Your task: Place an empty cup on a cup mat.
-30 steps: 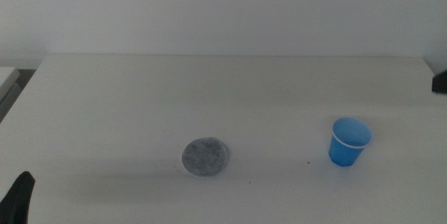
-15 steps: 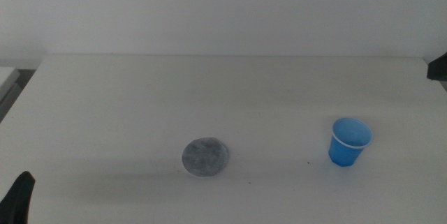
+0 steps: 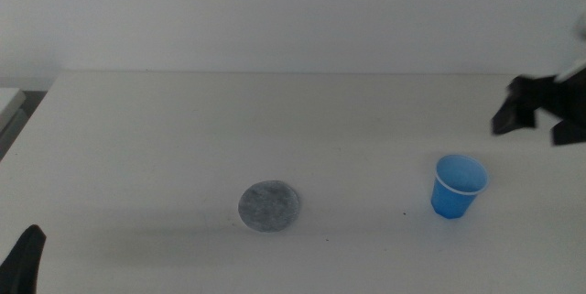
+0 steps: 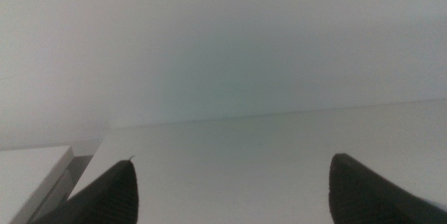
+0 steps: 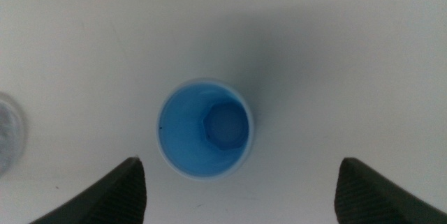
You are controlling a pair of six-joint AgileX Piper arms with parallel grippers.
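Change since earlier frames: right gripper (image 3: 536, 118) has advanced into the middle view from the right edge; half a second ago only a dark corner of it showed there. Cup, cup mat and left gripper hold their earlier positions.
Right gripper, position: above the table (image 3: 183, 129), up and to the right of the cup (image 3: 457, 186) in the middle view, not touching it.
Right gripper, jaw state: wide apart; in the right wrist view (image 5: 237, 185) the two dark jaw tips stand well clear of the cup on either side, with nothing held.
Cup, relative to right gripper: directly below the wrist camera, centred between the jaw tips (image 5: 204, 128); upright, mouth up, interior empty down to the darker blue base.
Cup, support: standing on the bare table surface (image 5: 335, 56), well apart from the cup mat.
Cup mat, relative to right gripper: far out to the left of the claw in the middle view (image 3: 269, 206), flat on the table; only a grey sliver shows at the edge of the right wrist view (image 5: 8, 132).
Left gripper, position: waiting at the bottom left corner of the middle view (image 3: 26, 259), well away from cup and mat.
Left gripper, jaw state: spread wide (image 4: 230, 189), holding nothing; its wrist view shows only table and wall (image 4: 223, 35).
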